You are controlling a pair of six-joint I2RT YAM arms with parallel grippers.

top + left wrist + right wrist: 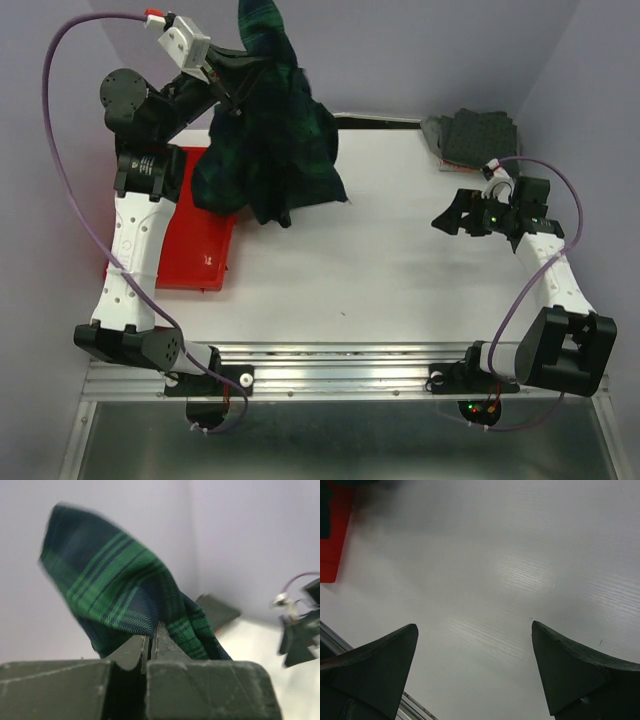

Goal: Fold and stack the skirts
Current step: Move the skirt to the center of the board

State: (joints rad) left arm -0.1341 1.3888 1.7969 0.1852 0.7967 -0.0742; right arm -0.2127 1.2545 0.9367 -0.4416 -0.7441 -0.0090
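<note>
The step in hand looks like the start of the fold for the plaid skirt [270, 150]. It is being carried up off the red tray [195, 255] so it can be spread on the table [380, 270]. The left gripper [151, 639] is pinching a bunch of the plaid cloth, its jaws pressed together on it. The skirt is hanging in a loose bundle at about 11 o'clock in the top view, draping over the tray's far right corner. Whether its lower edge is touching the tray or the table I cannot tell.

A charcoal skirt [480, 135] is already lying folded at about 1 o'clock, on the far right corner.

The next move probably calls for swinging the plaid skirt toward the bare middle of the table and lowering it so it is lying flat rather than heaped. A second grip from the other arm would help pull it out.

The left arm is reaching high and away toward 11 o'clock, wrist raised well above the table. The right gripper [475, 635] is hovering at about 3 o'clock, jaws spread wide, holding nothing, pointing down and toward 9 o'clock over bare table, well apart from the hanging skirt.
</note>
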